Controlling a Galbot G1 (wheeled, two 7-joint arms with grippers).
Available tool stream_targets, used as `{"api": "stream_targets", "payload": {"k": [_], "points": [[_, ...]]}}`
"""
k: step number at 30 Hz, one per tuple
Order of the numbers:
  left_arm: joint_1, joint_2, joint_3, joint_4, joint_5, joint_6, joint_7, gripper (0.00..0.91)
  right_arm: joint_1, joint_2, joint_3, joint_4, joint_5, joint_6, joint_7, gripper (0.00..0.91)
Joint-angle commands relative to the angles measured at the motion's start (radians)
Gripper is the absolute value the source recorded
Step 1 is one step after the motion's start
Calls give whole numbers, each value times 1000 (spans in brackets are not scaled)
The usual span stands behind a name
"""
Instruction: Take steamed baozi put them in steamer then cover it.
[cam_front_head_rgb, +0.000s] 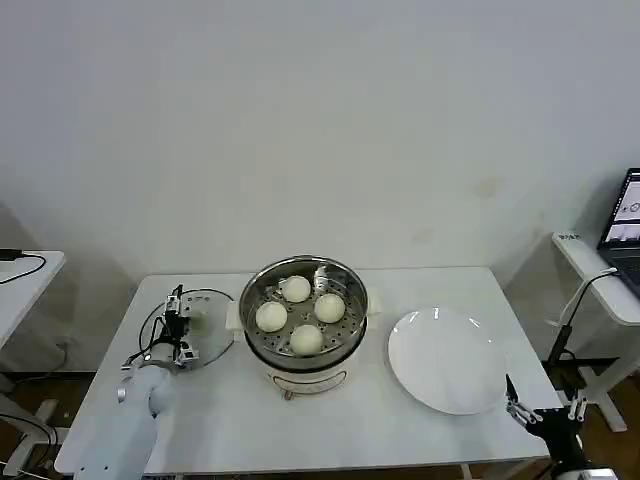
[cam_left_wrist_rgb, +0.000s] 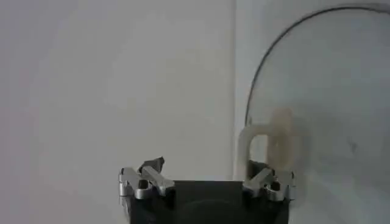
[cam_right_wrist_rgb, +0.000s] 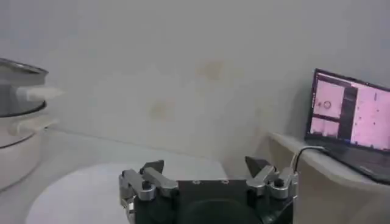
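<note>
My left gripper, fingers spread, hovers lower left over the clear glass lid; four pale buns sit in the steel steamer; covering remains.

The left gripper is covering part of the cover, so the handle is showing clearly in the left wrist view alone — and even there the glass is running off the edge. The right gripper is being cut off at the corner of the head view. The steamer is slipping half out of the right wrist view.
</note>
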Motion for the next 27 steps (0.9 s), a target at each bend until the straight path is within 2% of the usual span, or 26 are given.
{"api": "stream_targets", "payload": {"k": [1,15,22,27], "points": [[-22,-6,1,54,12,-6,-12,0,0,3,-2,2,4,0,0,907],[76,-28,-63,-56,77,-6,-85,0,-3,0,-2,-1,8,16,2,907],[204,-14,-113,-252,77,30,-101,0,-7,1,-16,31,6,8,3,907],[302,16,-163,-457,52,67,-75,0,-6,8,-38,33,-3,13,3,907]]}}
